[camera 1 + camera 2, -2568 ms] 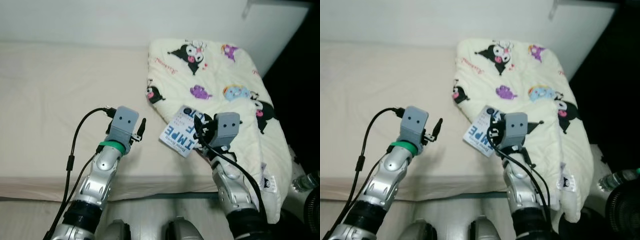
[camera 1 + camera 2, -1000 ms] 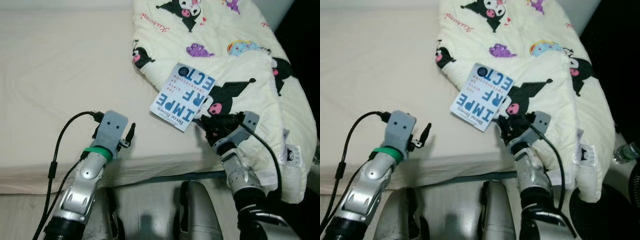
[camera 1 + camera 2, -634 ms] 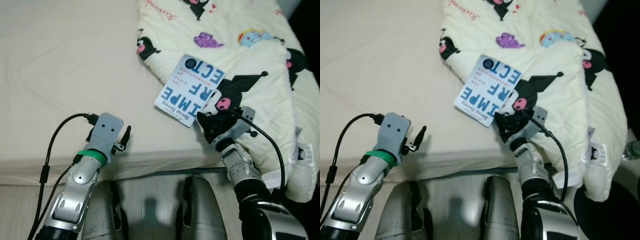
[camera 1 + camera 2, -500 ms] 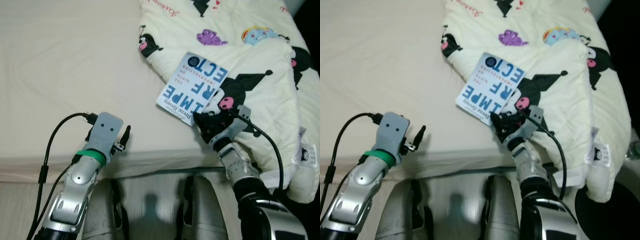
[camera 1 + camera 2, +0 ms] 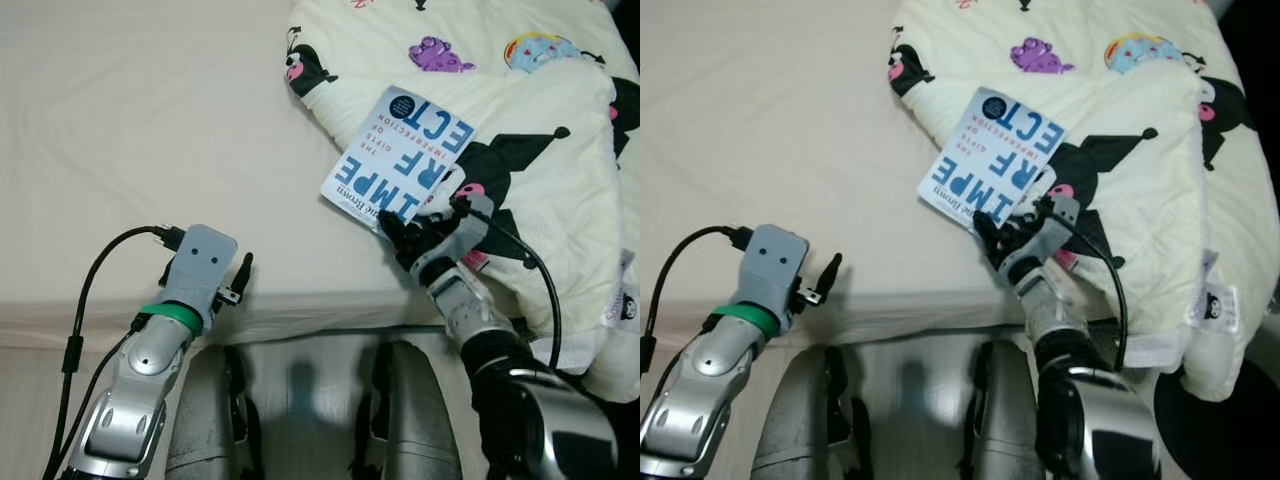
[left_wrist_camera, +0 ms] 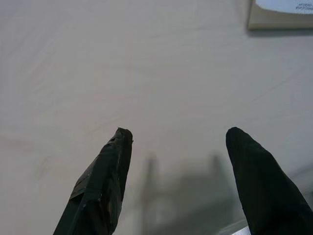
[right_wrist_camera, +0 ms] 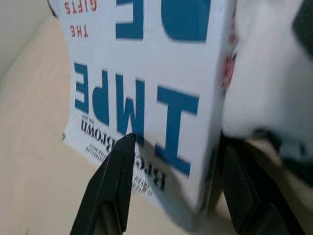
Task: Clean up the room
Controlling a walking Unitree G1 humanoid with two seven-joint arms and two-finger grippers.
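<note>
Since gripper point(image 5: 405, 232) reached book point(image 5: 400, 153), contact

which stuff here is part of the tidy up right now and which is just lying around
In the job:
- book, white with blue letters, lying partly on the quilt
- right hand, fingers open at the book's near corner

Just lying about:
- cartoon-print quilt
- bed
- left hand, open, at the bed's near edge
</note>
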